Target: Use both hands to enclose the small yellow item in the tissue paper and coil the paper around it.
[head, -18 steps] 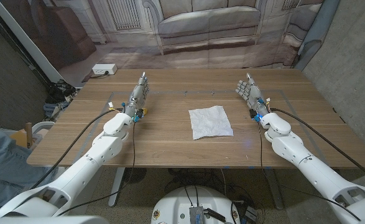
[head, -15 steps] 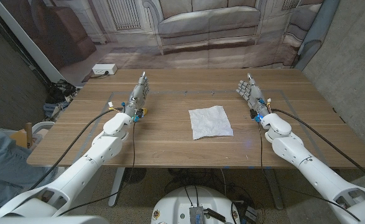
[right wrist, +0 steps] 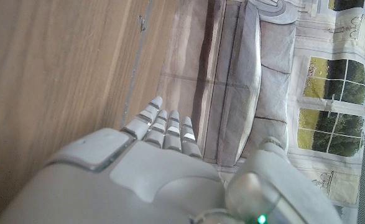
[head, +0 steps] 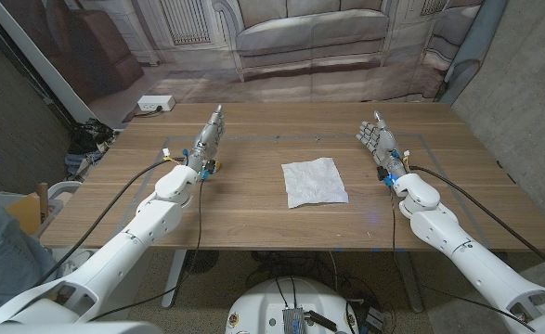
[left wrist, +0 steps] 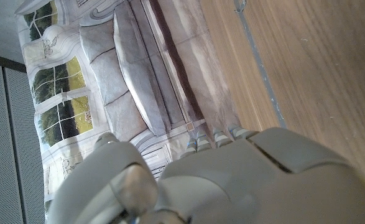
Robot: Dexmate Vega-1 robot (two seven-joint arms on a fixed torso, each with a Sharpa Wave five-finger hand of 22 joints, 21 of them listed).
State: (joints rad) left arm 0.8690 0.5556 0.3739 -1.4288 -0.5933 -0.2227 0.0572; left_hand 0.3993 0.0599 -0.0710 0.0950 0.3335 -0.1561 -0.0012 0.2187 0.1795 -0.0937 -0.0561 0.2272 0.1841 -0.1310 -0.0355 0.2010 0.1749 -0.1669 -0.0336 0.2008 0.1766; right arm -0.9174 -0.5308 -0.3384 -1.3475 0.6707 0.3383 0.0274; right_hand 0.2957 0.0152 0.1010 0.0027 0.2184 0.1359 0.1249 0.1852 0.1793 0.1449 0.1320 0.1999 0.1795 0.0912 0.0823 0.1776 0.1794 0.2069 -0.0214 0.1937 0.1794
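Fingers straight and spread on my left robot hand [head: 208, 141], which grasps nothing and stands well out to the left of the tissue paper [head: 315, 181]. My right robot hand [head: 378, 141] is released too, fingers apart, palm turned inward, well apart from the sheet on its other side. The tissue lies flat and slightly crumpled near the middle of the wooden surface [head: 253, 223].

I can see the small yellow item partly, on the surface beside my left wrist.

To do this step well, I judge both robot hands should come in together from opposite sides, low and slow, and pinch opposite edges so the thin paper does not slide or tear.

Count: two robot hands, one sheet of tissue, one yellow item partly in sight.
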